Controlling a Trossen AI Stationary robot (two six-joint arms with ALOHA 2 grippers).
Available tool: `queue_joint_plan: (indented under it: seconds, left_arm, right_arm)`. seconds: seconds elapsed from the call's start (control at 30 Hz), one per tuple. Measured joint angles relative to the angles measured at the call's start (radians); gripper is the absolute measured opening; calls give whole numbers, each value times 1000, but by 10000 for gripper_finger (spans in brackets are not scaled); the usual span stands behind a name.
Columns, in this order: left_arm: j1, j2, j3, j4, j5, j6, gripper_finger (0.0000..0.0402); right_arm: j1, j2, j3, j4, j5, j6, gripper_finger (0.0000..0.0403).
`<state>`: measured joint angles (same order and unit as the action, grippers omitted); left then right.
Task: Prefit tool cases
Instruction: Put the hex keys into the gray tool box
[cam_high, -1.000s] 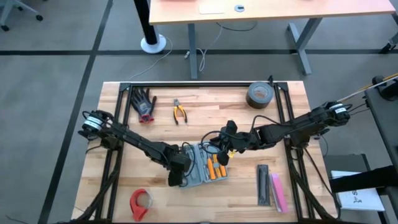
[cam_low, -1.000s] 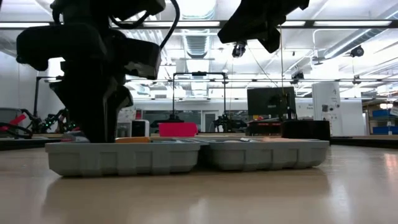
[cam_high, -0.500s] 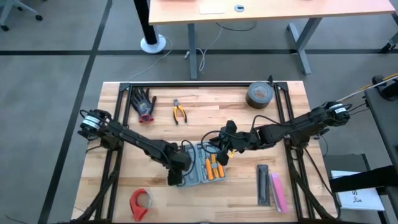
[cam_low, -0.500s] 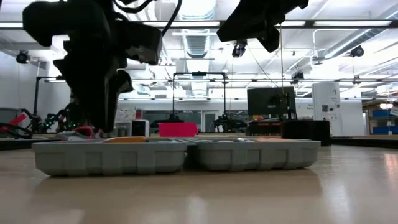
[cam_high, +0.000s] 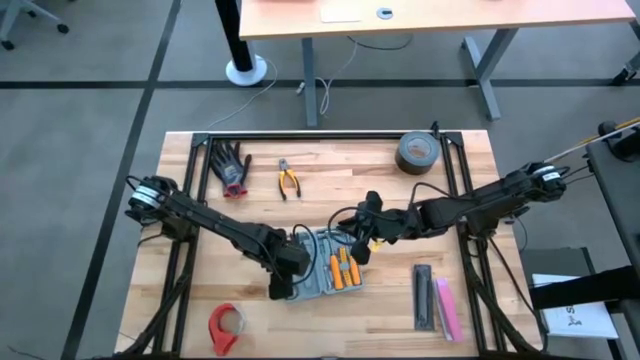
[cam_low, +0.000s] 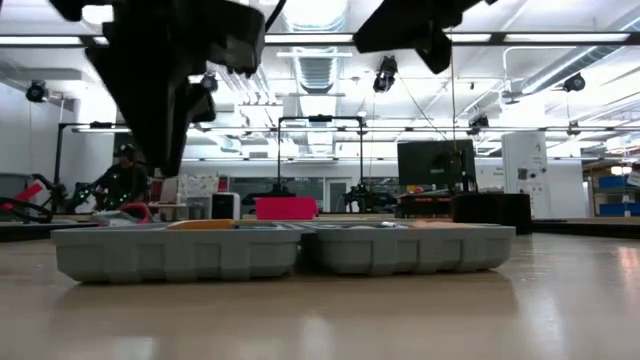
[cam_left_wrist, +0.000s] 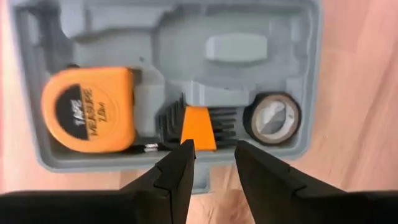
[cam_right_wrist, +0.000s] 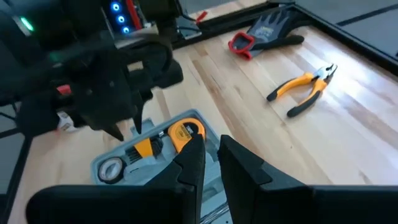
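1. Left gripper (cam_left_wrist: 211, 163) lifted clear of the case (cam_high: 322, 268) since a second ago; fingers narrowly apart, pinching nothing.
2. Case open at mid-table, shifted slightly leftward.
3. Right gripper (cam_right_wrist: 210, 157) pressed nearly together, hovering above.
4. Likely next: another tool.

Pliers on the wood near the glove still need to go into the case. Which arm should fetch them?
Probably the right. Its gripper hangs nearly closed over the case, and the pliers lie plainly ahead in its wrist view. The left gripper is raised above the case's left half.
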<state>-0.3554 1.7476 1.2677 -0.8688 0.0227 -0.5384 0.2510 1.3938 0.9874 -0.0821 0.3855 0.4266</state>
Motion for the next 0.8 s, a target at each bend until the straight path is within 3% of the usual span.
queue_joint_plan:
  seconds: [0.57,0.8]
  left_arm:
    - [-8,28,-49,97,43,-14,125]
    - [-8,33,-50,102,37,-13,123]
  right_arm:
    - [-2,-309,0,-171,-26,-62,32]
    - [-2,-367,0,-235,-19,-71,32]
